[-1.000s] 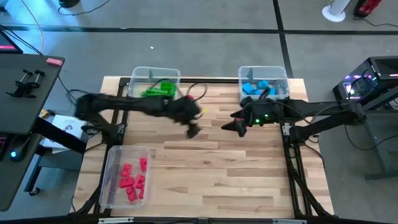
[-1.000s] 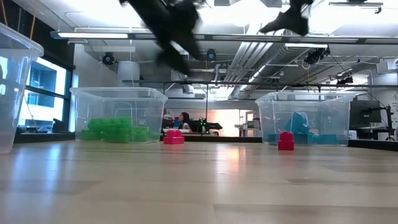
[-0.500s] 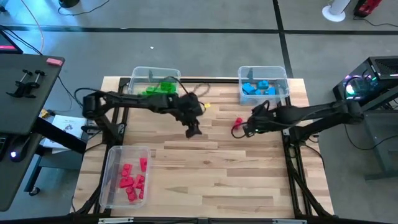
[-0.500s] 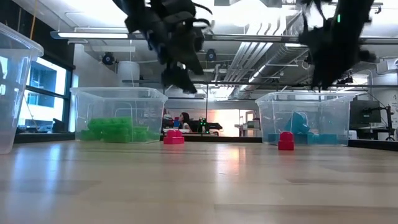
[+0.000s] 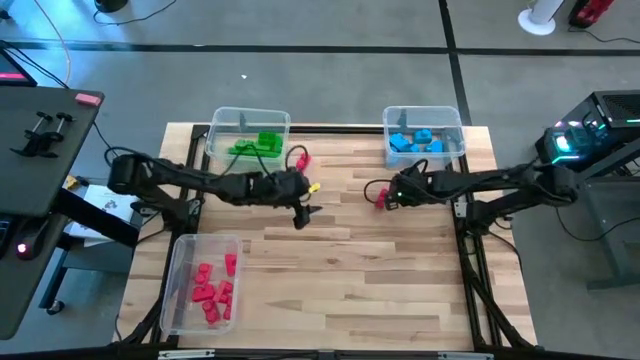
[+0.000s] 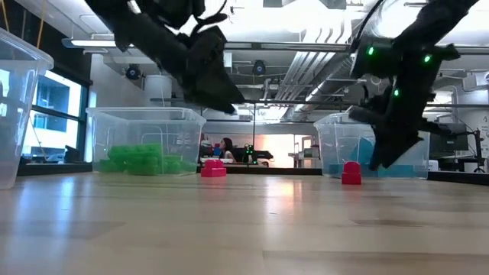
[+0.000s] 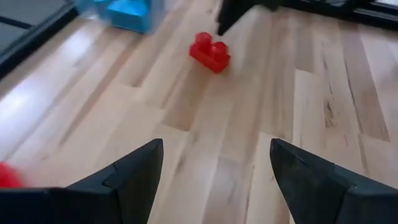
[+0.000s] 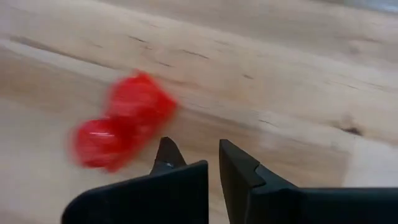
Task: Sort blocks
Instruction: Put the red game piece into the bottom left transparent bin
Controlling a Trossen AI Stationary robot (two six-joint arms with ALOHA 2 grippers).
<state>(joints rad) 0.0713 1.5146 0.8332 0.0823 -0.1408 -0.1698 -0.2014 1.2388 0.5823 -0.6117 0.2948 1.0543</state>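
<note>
Since a second ago the right claw has dropped from beside the blue bin to the bench and drawn its fingers together from wide apart, while the left claw has swung a little toward the bench's middle, its fingers as wide as before.

From above, the right claw sits down at a red block just in front of the clear bin holding the blue blocks. Another red block lies beside the bin of green blocks, and the red blocks already sorted lie in the near-left bin. The left claw hangs over the wooden bench between the two loose blocks.

At bench height, both loose red blocks stand on the wood, one by the green bin and one before the blue bin, with the right arm's dark tip just beside the latter.

The left wrist view shows its two fingers spread well apart, empty, with the red block ahead and a dark tip of the other arm near it.

The right wrist view shows its fingers nearly together with nothing between them; the red block, blurred, lies just past one fingertip.
</note>
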